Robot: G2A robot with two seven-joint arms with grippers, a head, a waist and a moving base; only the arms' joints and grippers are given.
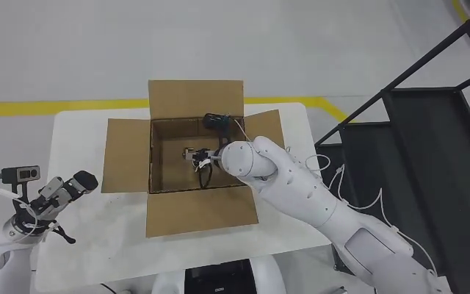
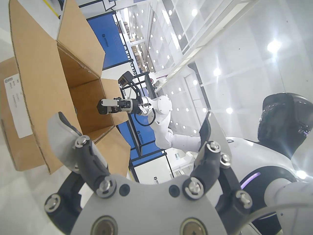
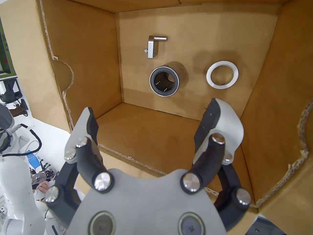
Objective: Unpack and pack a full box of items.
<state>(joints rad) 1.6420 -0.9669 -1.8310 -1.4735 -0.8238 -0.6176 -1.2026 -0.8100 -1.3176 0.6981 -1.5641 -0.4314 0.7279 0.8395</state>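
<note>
An open cardboard box (image 1: 178,213) stands mid-table with its flaps spread outward. On the box floor (image 3: 247,42) lie a silver L-shaped bracket (image 3: 154,46), a metal cylinder bearing (image 3: 166,80) and a flat silver ring (image 3: 222,74). My right gripper (image 3: 151,111) hangs open above the box's opening, empty, with the bearing straight ahead of it. The same right gripper (image 1: 194,156) reaches over the box from the right side. My left gripper (image 2: 133,121) is open and empty, over the table's left end, apart from the box (image 2: 36,74).
The white table (image 1: 88,235) has bare room to the left of and in front of the box. A black metal staircase (image 1: 426,140) stands to the right of the table. A yellow line (image 1: 44,108) runs on the floor behind.
</note>
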